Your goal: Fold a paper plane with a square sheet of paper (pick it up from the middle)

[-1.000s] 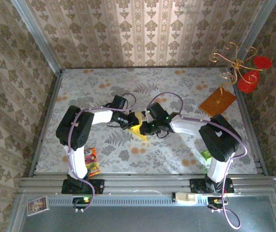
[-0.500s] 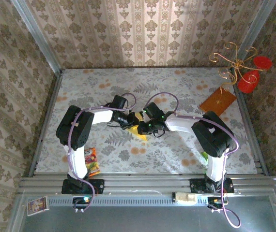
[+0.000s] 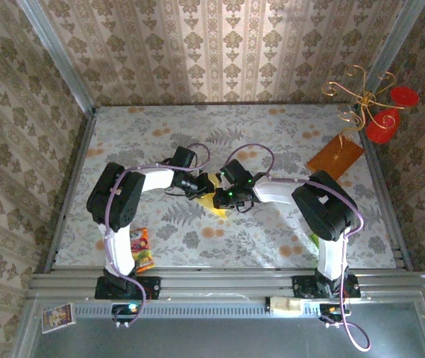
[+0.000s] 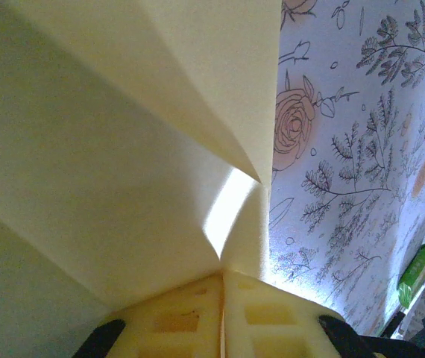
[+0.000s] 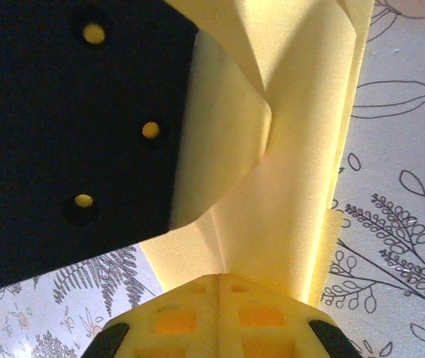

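The square sheet of paper (image 3: 215,200) is pale yellow and folded into creased layers, a small pointed shape at the table's middle. My left gripper (image 3: 203,186) holds it from the left, my right gripper (image 3: 224,196) from the right, close together. In the left wrist view the yellow fingers (image 4: 272,313) meet at the left gripper (image 4: 222,274), shut on the paper (image 4: 108,186). In the right wrist view the right gripper (image 5: 219,278) is shut on a long folded flap of the paper (image 5: 302,149). The left gripper's black body (image 5: 71,134) covers the upper left there.
An orange-brown board (image 3: 335,156) lies at the back right beside a gold wire ornament with red discs (image 3: 380,112). A green packet (image 3: 318,240) sits by the right arm's base, and a colourful snack packet (image 3: 143,250) by the left arm's base. Flowered cloth (image 3: 272,134) covers the table.
My right gripper has sunk a little toward the table, and its arm has shifted slightly left. The left arm and the paper have hardly moved.
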